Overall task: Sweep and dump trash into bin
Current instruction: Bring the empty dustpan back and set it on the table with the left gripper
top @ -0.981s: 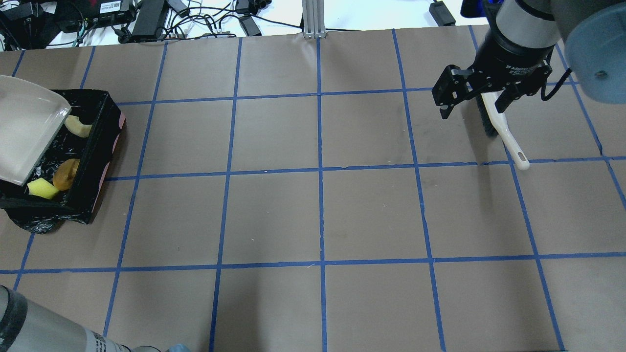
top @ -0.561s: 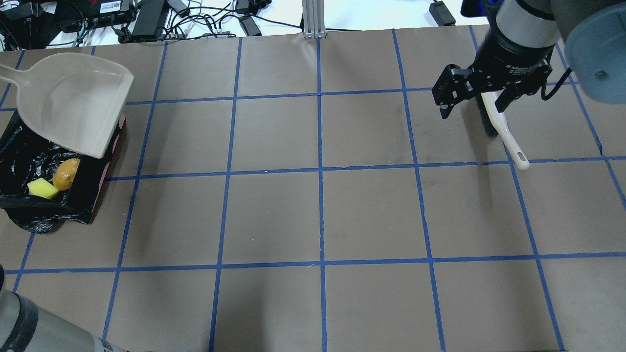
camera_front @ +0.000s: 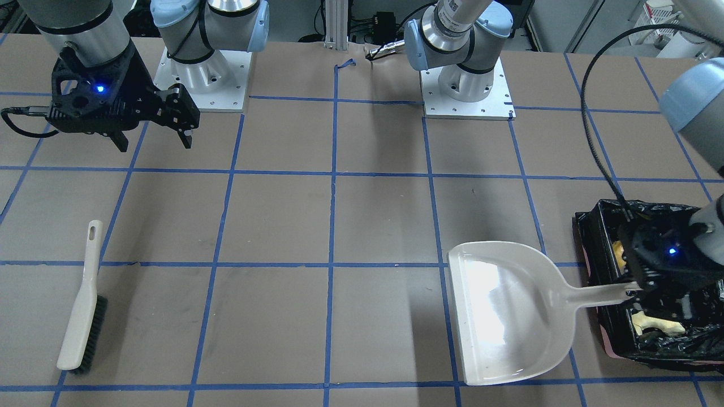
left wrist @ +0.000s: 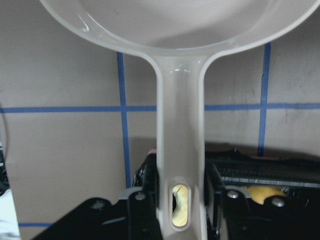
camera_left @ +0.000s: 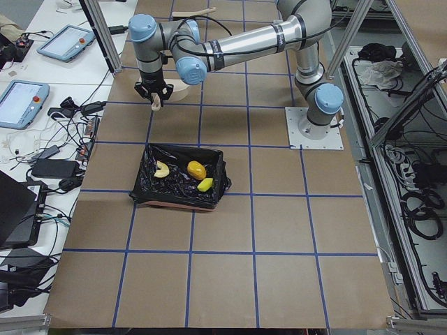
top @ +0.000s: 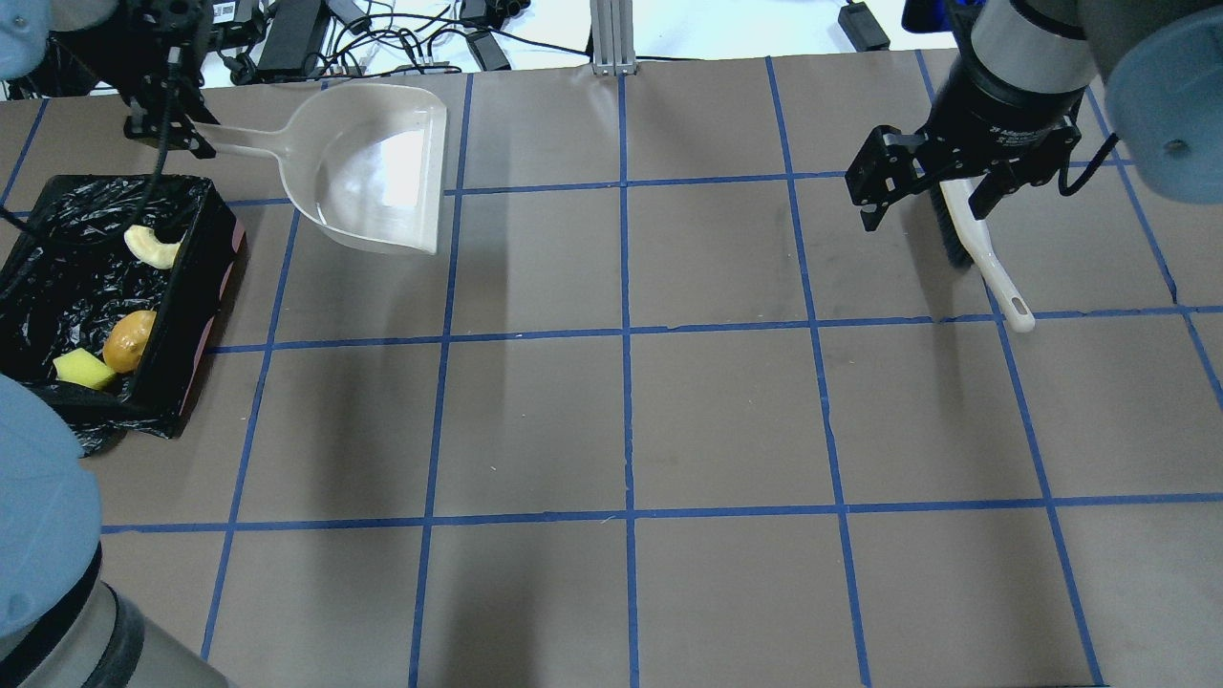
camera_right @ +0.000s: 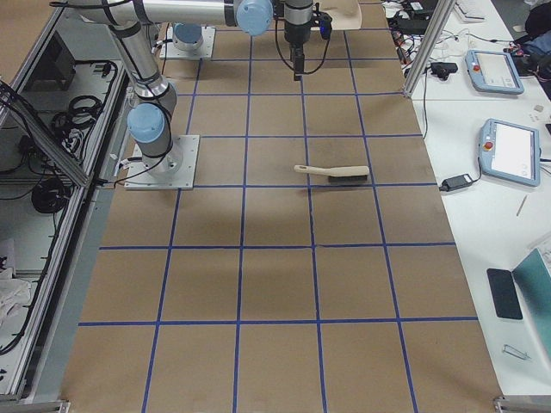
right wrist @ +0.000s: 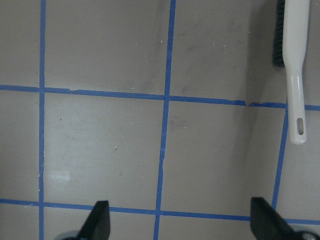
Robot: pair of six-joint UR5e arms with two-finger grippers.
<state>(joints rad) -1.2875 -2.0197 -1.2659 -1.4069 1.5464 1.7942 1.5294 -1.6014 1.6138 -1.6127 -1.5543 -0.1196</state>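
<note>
Dustpan (top: 377, 167) swung off bin (top: 196, 315); left fingers (left wrist: 149, 192) clamp handle (left wrist: 180, 145), trash (top: 129, 341) below.

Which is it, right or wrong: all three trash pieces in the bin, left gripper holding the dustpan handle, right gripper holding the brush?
Wrong on the brush only. The right gripper is open and empty; the brush lies on the table apart from it, as the exterior front-facing view shows. The rest holds.

Silver-grey tubular arms (camera_front: 73, 22) with pale blue joint caps (camera_front: 690, 96) rise from white, screw-dotted base plates (camera_front: 195, 85). The black left gripper (camera_front: 638, 291) and right gripper (camera_front: 154, 141) each show a blue light (black cable (camera_front: 591, 135), upper right).
</note>
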